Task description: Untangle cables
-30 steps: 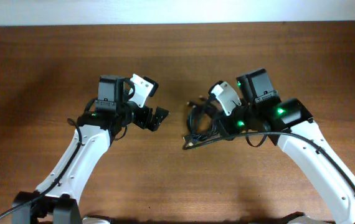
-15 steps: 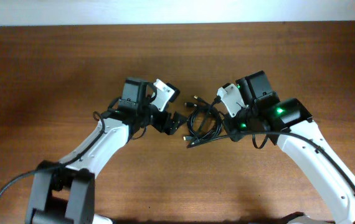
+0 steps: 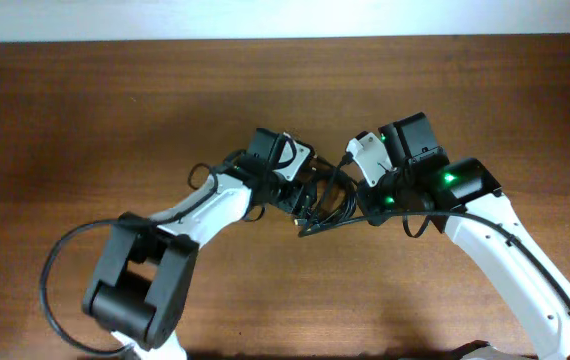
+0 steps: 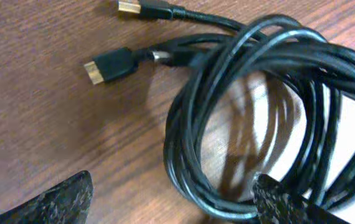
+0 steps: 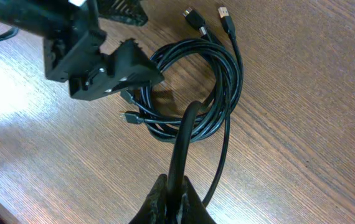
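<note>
The cables (image 3: 333,198) lie as one black coiled bundle on the wooden table between my two arms. In the left wrist view the coil (image 4: 246,93) fills the right side, with two plug ends (image 4: 109,65) pointing left. My left gripper (image 4: 172,182) is open, and the near loop of the coil lies between its fingers. In the overhead view it (image 3: 303,198) sits at the coil's left edge. My right gripper (image 5: 172,186) is shut on one strand rising from the coil (image 5: 196,93). In the overhead view it (image 3: 362,205) is at the coil's right edge.
The brown wooden table (image 3: 85,120) extends all around. A white wall strip (image 3: 265,15) runs along the far edge. The left gripper's body (image 5: 103,62) shows in the right wrist view, right beside the coil.
My left arm has swung right across the table until its open jaws reached the coil's left side. The right gripper has kept its place and its hold on the strand.
</note>
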{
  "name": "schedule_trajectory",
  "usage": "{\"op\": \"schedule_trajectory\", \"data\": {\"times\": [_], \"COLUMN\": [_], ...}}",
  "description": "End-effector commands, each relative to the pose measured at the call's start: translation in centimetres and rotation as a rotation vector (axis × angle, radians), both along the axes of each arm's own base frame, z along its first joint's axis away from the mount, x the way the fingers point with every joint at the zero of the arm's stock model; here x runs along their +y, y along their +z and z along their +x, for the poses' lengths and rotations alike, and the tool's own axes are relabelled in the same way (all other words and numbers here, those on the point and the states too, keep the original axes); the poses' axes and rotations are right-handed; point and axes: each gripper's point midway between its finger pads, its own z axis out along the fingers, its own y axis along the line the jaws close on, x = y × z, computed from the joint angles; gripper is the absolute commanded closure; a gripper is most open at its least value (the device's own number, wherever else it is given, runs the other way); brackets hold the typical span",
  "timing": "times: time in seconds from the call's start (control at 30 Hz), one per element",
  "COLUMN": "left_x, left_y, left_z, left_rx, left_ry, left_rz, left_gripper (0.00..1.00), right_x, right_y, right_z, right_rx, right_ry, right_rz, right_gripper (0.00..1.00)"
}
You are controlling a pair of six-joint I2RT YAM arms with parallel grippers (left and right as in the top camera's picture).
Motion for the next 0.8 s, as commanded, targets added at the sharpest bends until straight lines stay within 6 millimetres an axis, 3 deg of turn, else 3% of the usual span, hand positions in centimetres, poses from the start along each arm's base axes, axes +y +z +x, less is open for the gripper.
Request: {"op": "schedule_trajectory", "data": {"times": [0.0, 0.07, 0.23, 0.27, 0.4, 0.43, 0.53, 0.67, 0.77], "left_x": [-1.6, -2.1, -2.4, -1.9, -1.6, -1.7, -1.7, -1.4, 1.3], "left_y": [-0.7, -0.7, -1.5, -1.8, -3.3, -3.3, -3.2, -3.2, -2.6], "left_z": [0.1, -0.1, 0.0, 0.3, 0.6, 0.6, 0.7, 1.0, 2.4], "left_rx": [0.001, -0.010, -0.045, -0.057, -0.050, -0.052, -0.056, -0.065, -0.051], "left_ry": [-0.026, -0.038, -0.035, -0.018, -0.010, -0.009, -0.009, 0.001, 0.071], "left_rz": [0.004, 0.009, 0.073, 0.102, 0.128, 0.127, 0.125, 0.135, 0.160], "left_gripper": [0.16, 0.16, 0.34, 0.48, 0.48, 0.54, 0.98, 1.00, 1.00], "right_x": [0.4, 0.4, 0.4, 0.4, 0.4, 0.4, 0.4, 0.4, 0.4], "right_y": [0.4, 0.4, 0.4, 0.4, 0.4, 0.4, 0.4, 0.4, 0.3], "right_z": [0.2, 0.2, 0.2, 0.2, 0.1, 0.1, 0.1, 0.1, 0.0], "right_rx": [-0.009, -0.009, -0.009, -0.008, -0.006, -0.007, -0.006, -0.003, 0.001], "right_ry": [0.012, 0.012, 0.012, 0.012, 0.013, 0.013, 0.013, 0.007, 0.007], "right_rz": [0.018, 0.018, 0.018, 0.019, 0.021, 0.022, 0.022, 0.023, 0.021], "right_gripper": [0.96, 0.96, 0.96, 0.96, 0.96, 0.96, 0.96, 0.96, 0.96]}}
